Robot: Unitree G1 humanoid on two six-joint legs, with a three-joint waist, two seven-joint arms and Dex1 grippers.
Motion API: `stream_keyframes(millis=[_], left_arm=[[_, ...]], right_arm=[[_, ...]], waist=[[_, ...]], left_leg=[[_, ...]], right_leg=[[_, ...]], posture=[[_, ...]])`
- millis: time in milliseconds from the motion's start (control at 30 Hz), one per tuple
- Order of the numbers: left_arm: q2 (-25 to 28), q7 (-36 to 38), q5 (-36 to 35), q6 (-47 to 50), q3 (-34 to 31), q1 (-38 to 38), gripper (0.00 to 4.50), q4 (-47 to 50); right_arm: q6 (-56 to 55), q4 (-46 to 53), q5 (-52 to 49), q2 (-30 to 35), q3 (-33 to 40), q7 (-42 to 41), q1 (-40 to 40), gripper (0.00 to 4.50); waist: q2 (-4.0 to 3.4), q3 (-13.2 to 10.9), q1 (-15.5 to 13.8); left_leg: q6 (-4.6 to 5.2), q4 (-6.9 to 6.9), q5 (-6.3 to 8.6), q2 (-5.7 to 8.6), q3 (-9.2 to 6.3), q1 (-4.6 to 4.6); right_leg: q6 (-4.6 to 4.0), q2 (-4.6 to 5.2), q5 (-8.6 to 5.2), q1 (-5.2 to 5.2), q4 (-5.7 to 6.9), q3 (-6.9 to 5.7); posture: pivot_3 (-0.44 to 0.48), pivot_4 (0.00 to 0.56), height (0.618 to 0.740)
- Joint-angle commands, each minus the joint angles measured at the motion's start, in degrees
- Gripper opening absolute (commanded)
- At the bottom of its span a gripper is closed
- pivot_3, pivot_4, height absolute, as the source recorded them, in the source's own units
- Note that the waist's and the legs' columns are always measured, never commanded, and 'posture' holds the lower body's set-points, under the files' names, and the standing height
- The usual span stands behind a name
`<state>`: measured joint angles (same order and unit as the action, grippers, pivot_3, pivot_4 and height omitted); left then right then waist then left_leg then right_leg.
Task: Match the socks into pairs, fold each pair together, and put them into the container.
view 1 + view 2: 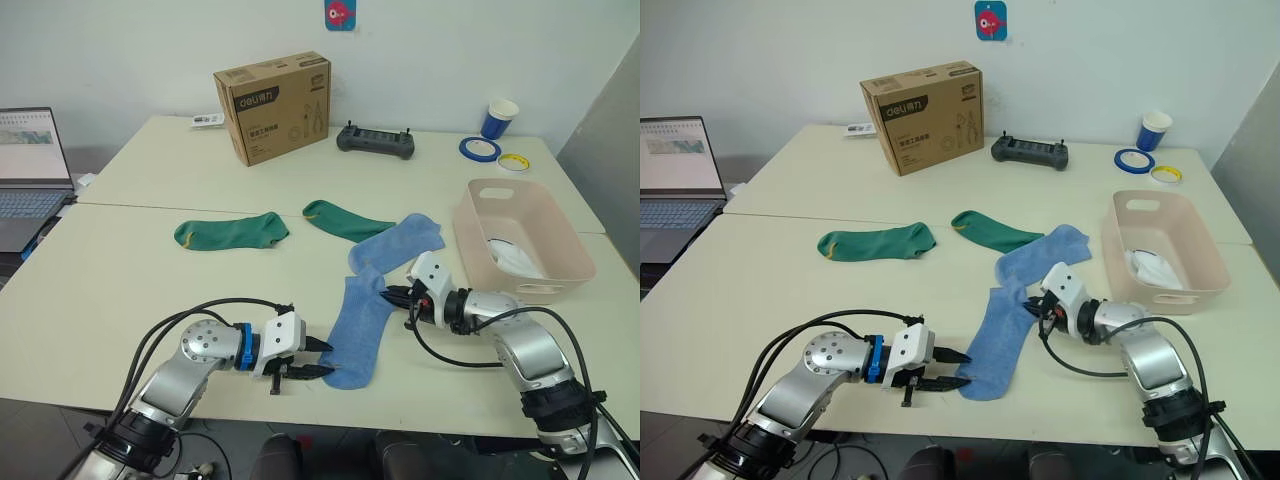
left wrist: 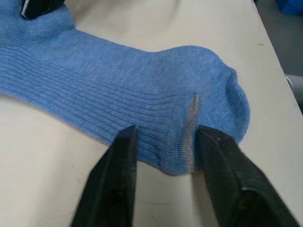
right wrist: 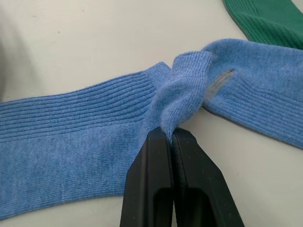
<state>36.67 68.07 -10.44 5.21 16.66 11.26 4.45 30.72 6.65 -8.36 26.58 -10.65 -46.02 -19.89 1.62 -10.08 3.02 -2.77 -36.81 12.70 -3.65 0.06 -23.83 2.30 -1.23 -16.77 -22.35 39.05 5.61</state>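
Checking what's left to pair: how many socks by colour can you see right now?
Green socks: 2
Light blue socks: 2
White socks: one white bundle in the basin; count unclear
Total: 4 loose socks on the table

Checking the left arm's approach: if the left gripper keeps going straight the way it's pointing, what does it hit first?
Most likely the near blue sock: the left gripper is closing with that sock's fabric already between its jaws.
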Motion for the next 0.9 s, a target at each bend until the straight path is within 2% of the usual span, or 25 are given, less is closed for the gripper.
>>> stream_keyframes(millis=[33,67,100,333,433,600,700,867,900], left_arm=[[-0.12,0.19,0.65,-0.63,0.72,0.28,0.44,0.02],[-0.12,0.37,0.56,-0.54,0.74,0.43,0.09,0.15],[-0.13,0.53,0.47,-0.45,0.81,0.55,0.04,0.33],[0.79,1.46,-0.05,0.21,0.43,1.88,0.04,1.49],[3.69,5.01,2.90,-7.29,0.18,6.23,0.04,-4.91],[4.17,8.89,3.12,-13.42,0.12,13.20,0.04,-13.69],[4.12,11.82,4.52,-18.88,1.02,17.58,0.04,-19.87],[3.15,15.55,5.52,-23.36,2.49,19.22,0.04,-24.66],[2.49,15.11,5.70,-23.80,2.39,19.10,0.23,-25.15]], right_arm=[[-0.15,2.36,-1.25,0.42,1.35,0.35,-0.09,0.00],[-0.11,2.37,-1.31,0.28,1.43,0.49,-0.05,0.00],[-0.15,2.34,-1.33,0.20,1.48,0.60,0.00,0.00],[2.03,4.15,-3.45,0.03,3.31,1.49,1.58,0.00],[7.42,9.76,-7.65,0.54,5.56,1.69,4.87,0.00],[14.75,17.79,-11.91,-0.20,6.86,4.60,9.50,0.00],[20.15,23.54,-14.45,-3.02,7.77,9.52,12.71,0.00],[24.69,28.01,-16.09,-7.53,9.07,16.35,15.44,0.00],[24.65,28.18,-16.13,-8.01,9.73,17.52,16.09,0.23]], waist=[[0.00,0.00,0.00],[0.00,0.00,0.02],[0.00,0.00,0.02],[0.00,0.00,-0.06],[0.01,-0.01,-0.25],[0.01,0.00,-0.25],[0.01,0.00,-0.13],[0.01,0.00,0.13],[0.01,0.00,0.11]], left_leg=[[0.00,0.00,0.00,0.00,0.00,0.00],[0.00,0.00,0.00,0.00,0.01,0.00],[0.00,0.00,0.00,0.00,0.01,0.00],[0.00,-0.01,0.00,0.01,-0.01,-0.01],[0.00,0.00,0.00,-0.01,-0.04,-0.02],[0.00,0.01,0.00,-0.02,-0.04,-0.02],[0.00,0.01,0.00,-0.02,0.01,-0.04],[0.00,0.08,0.00,-0.04,-0.03,-0.05],[0.00,0.08,0.00,-0.03,-0.02,-0.06]], right_leg=[[0.00,0.00,0.00,0.00,0.00,0.00],[0.00,0.00,0.00,0.00,0.00,0.01],[0.00,0.00,0.00,0.00,0.00,0.01],[0.01,0.00,0.01,0.01,0.00,-0.01],[0.01,-0.02,0.00,-0.01,0.00,-0.04],[-0.01,-0.04,-0.01,-0.01,0.01,-0.03],[-0.01,-0.03,-0.01,-0.03,-0.01,0.01],[-0.03,-0.08,-0.02,-0.05,0.00,-0.01],[-0.03,-0.06,-0.02,-0.05,0.00,-0.01]], posture=[[0.000,0.150,0.740],[0.000,0.150,0.740],[0.000,0.150,0.740],[0.000,0.150,0.740],[0.000,0.150,0.740],[0.000,0.150,0.740],[0.000,0.150,0.740],[0.000,0.150,0.740],[0.000,0.150,0.740]])
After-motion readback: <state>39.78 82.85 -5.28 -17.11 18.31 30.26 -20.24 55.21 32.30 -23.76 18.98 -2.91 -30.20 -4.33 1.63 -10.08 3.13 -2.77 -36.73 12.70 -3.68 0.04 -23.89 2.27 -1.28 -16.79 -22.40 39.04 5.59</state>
